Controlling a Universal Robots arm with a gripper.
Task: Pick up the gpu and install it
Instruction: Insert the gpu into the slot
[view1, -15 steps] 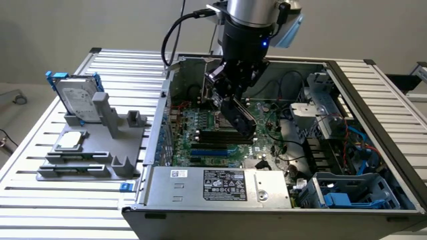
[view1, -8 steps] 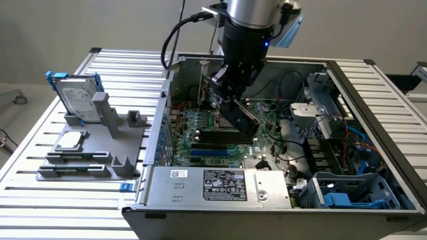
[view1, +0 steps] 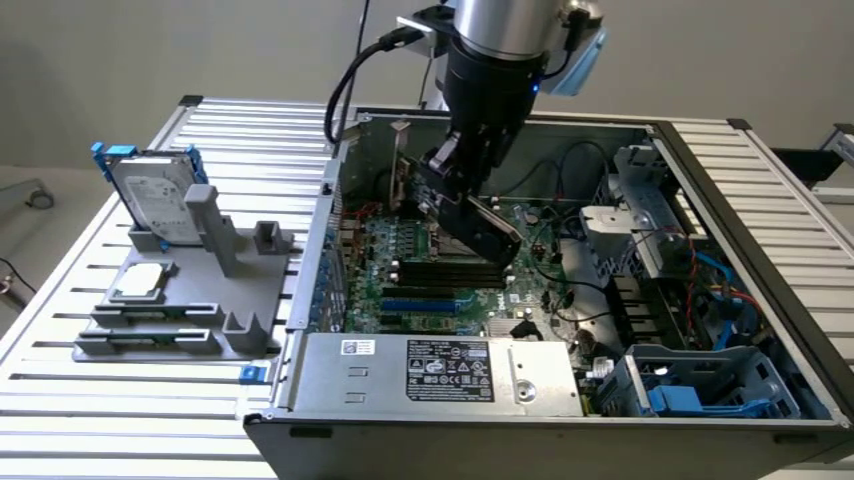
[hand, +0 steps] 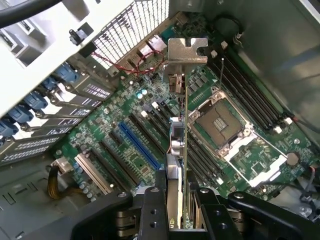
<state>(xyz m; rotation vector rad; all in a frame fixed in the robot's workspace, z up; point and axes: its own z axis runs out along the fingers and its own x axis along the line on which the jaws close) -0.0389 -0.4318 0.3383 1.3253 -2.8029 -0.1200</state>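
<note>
The gpu (view1: 470, 218), a thin dark card, hangs tilted inside the open computer case (view1: 694, 180), a little above the green motherboard (view1: 427, 250). My gripper (view1: 467, 165) is shut on it from above. In the wrist view the gpu (hand: 184, 125) appears edge-on between the black fingers (hand: 151, 212), with its silver end bracket (hand: 187, 50) at the far end toward the case's perforated rear wall. The gripper (hand: 180, 215) clamps the card around its middle. The card's lower edge hovers over the black memory slots between the blue slot (hand: 141, 146) and the CPU socket (hand: 221, 124).
A grey fixture (view1: 187, 310) stands on the slatted table at the exterior view's left, holding a silver hard drive in a blue-edged frame (view1: 154, 190) and a small square silver chip (view1: 143, 282). The power supply (view1: 441, 370), drive cages (view1: 694, 385) and cables crowd the case.
</note>
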